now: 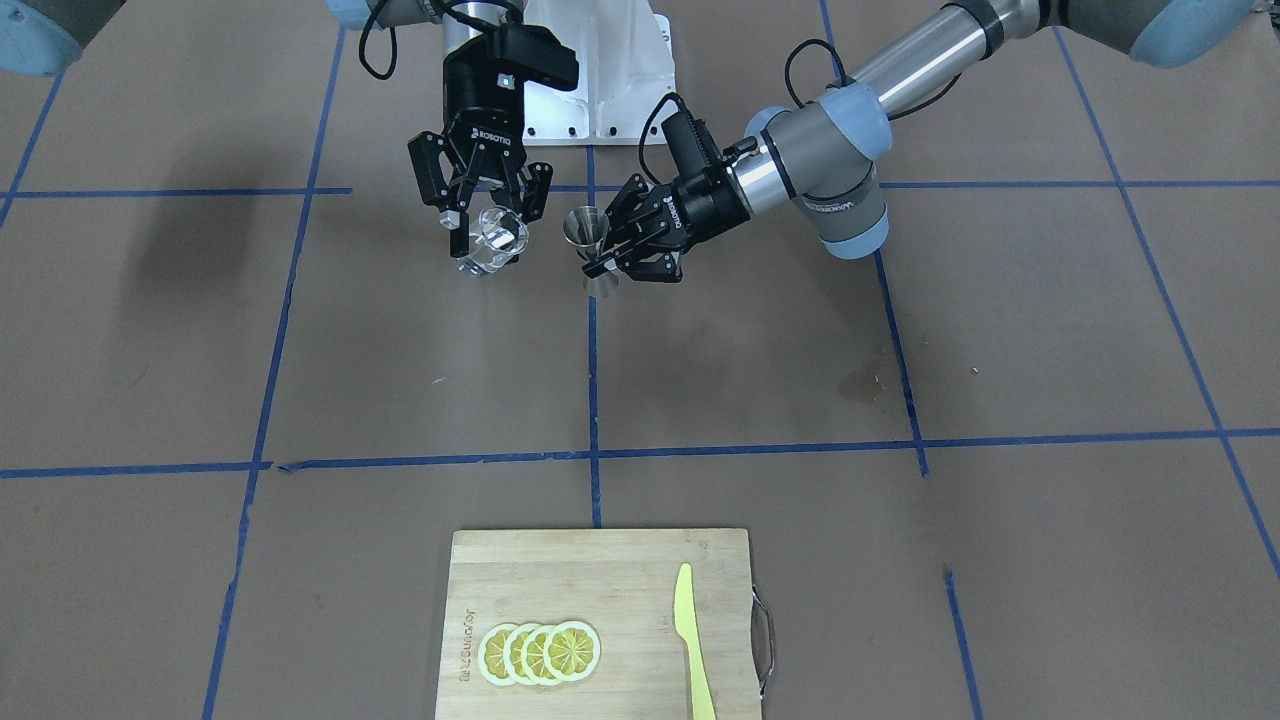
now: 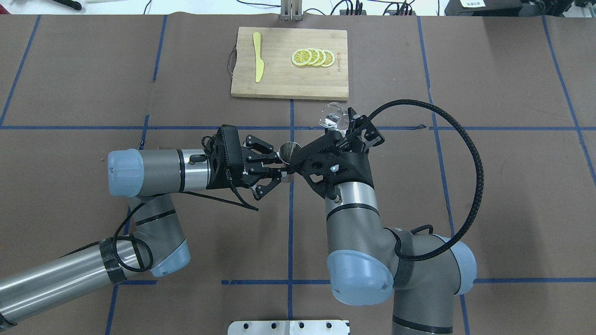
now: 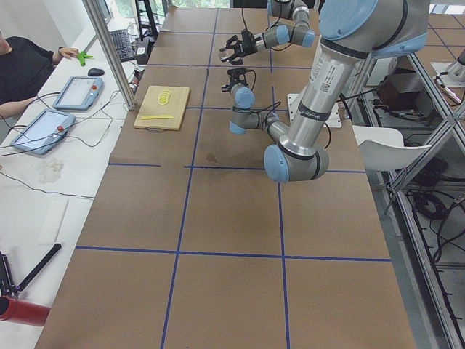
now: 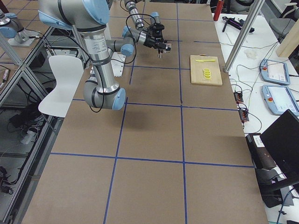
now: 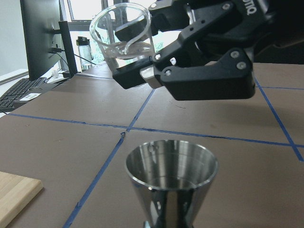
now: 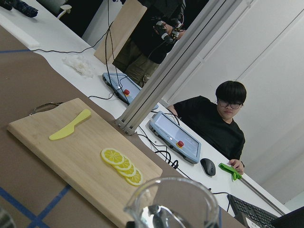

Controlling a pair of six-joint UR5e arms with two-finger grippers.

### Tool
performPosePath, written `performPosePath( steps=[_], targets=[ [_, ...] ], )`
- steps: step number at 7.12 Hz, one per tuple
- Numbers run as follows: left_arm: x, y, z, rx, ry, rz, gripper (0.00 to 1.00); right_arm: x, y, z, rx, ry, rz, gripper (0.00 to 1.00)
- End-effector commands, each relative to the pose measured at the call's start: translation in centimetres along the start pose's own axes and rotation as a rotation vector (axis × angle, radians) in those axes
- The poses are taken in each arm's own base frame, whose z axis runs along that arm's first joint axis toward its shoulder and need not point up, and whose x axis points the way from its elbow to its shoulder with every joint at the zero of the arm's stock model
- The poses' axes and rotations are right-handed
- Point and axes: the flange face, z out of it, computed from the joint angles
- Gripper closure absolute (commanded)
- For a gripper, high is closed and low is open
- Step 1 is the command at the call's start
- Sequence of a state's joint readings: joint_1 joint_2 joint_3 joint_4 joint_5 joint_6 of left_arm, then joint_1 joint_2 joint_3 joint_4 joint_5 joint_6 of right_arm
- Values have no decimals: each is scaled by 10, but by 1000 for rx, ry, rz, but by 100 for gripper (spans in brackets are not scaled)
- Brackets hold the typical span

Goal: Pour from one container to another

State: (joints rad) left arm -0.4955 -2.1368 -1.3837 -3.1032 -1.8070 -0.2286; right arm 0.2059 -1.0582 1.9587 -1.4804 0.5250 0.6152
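Observation:
The clear cup (image 1: 490, 245) hangs in my right gripper (image 1: 490, 232), which is shut on it, a little tilted. The same cup shows in the overhead view (image 2: 332, 116) just past the gripper (image 2: 342, 126), and its rim fills the bottom of the right wrist view (image 6: 171, 202). Beside it, apart from the cup, the steel jigger (image 1: 590, 250) stands upright with my left gripper (image 1: 602, 264) shut on its waist. In the left wrist view the jigger's open mouth (image 5: 171, 178) is low in the middle, and the cup (image 5: 121, 31) is higher and to the left.
A wooden cutting board (image 1: 560, 580) lies at the table's operator side with lemon slices (image 1: 540, 652) and a yellow knife (image 1: 692, 640) on it. Blue tape lines cross the brown table. A person (image 6: 223, 123) sits behind tablets beyond the table.

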Motion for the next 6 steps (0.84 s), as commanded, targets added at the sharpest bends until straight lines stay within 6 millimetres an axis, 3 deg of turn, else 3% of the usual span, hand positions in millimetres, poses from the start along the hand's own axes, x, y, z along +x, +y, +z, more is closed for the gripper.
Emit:
performPosePath(
  steps=[1,3,6],
  targets=[
    [0,0,0,0,0,0,100,-6,-4,-8,14,3,-67,100],
    [0,-2,0,3,1,1,100,-13,-16,-15,26,-6,-83,100],
    [0,-1,0,3,1,1,100,-21,-15,-26,41,-5,-142,100]
  ],
)
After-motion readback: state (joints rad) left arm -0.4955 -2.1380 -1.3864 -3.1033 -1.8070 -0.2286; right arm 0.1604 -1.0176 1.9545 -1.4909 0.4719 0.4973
